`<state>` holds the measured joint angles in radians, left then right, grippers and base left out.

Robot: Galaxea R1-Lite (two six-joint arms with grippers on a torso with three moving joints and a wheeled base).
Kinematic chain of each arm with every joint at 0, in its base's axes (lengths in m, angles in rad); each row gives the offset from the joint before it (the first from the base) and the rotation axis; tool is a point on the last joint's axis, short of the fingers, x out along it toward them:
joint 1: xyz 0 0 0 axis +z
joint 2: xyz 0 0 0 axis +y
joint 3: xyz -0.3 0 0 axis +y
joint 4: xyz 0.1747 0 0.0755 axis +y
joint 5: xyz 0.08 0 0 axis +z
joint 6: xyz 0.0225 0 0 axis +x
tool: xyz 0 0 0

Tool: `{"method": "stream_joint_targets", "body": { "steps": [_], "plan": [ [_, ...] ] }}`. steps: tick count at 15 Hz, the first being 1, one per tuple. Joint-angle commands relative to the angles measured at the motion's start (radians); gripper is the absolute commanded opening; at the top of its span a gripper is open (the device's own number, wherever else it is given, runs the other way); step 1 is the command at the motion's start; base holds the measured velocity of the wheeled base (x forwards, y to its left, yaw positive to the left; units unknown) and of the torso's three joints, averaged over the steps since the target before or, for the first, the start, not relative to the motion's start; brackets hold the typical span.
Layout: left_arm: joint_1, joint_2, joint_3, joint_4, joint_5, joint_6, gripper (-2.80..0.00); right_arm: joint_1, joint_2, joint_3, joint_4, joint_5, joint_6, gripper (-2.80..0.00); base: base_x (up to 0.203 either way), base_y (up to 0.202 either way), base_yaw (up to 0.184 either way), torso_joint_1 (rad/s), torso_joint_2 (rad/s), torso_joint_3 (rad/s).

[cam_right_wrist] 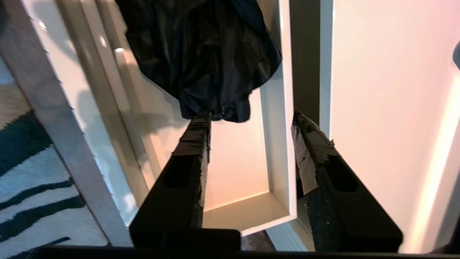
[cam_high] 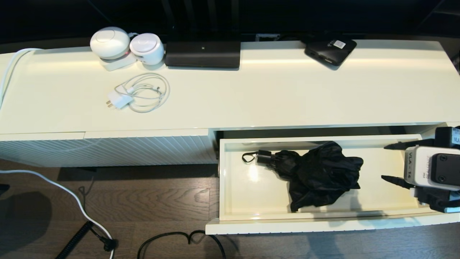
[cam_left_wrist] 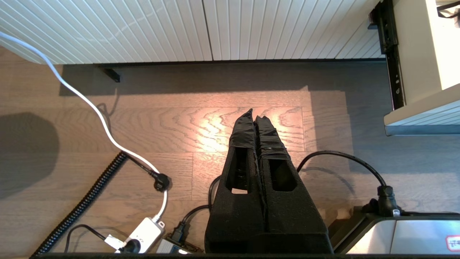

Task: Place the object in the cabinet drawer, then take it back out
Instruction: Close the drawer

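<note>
Right gripper (cam_high: 388,162), fingers spread, at right edge of frame beside my umbrella (cam_high: 316,176) lying in the open drawer (cam_high: 323,226); retrieval pending, I judge: first close empty, move to drawer's front; left gripper (cam_left_wrist: 256,117) pressed together, parked.

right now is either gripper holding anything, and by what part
Nothing is held. The right gripper is open beside the umbrella, which lies loose in the drawer; the left gripper is shut on nothing.

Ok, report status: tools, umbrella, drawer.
Right tool open, at drawer's right end. Left tool shut, parked over floor. Umbrella lying inside open drawer, ungripped. Nothing blocking.
</note>
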<state>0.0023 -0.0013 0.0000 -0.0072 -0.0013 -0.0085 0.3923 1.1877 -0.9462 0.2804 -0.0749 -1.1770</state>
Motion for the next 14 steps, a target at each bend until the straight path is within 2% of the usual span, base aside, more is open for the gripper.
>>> {"method": "stream_joint_targets", "body": {
  "steps": [1, 4, 8, 14],
  "plan": [
    [0.0, -0.001, 0.0, 0.0, 0.0, -0.001, -2.8, 0.071, -0.028, 0.012, 0.012, 0.0, 0.06, -2.8, 0.0, 0.0, 0.0, 0.0, 0.0, 0.0],
    [-0.001, -0.002, 0.0, 0.0, 0.0, -0.001, -2.8, 0.183, -0.009, 0.042, 0.025, -0.001, 0.192, -2.8, 0.0, 0.0, 0.0, 0.0, 0.0, 0.0],
    [0.001, -0.002, 0.0, 0.0, 0.0, 0.0, -2.8, 0.239, 0.014, 0.143, 0.02, -0.003, 0.21, -2.8, 0.0, 0.0, 0.0, 0.0, 0.0, 0.0],
    [-0.001, -0.001, 0.0, 0.0, 0.0, -0.001, -2.8, 0.253, 0.073, 0.217, 0.017, -0.003, 0.212, -2.8, 0.0, 0.0, 0.0, 0.0, 0.0, 0.0]
  ]
}}
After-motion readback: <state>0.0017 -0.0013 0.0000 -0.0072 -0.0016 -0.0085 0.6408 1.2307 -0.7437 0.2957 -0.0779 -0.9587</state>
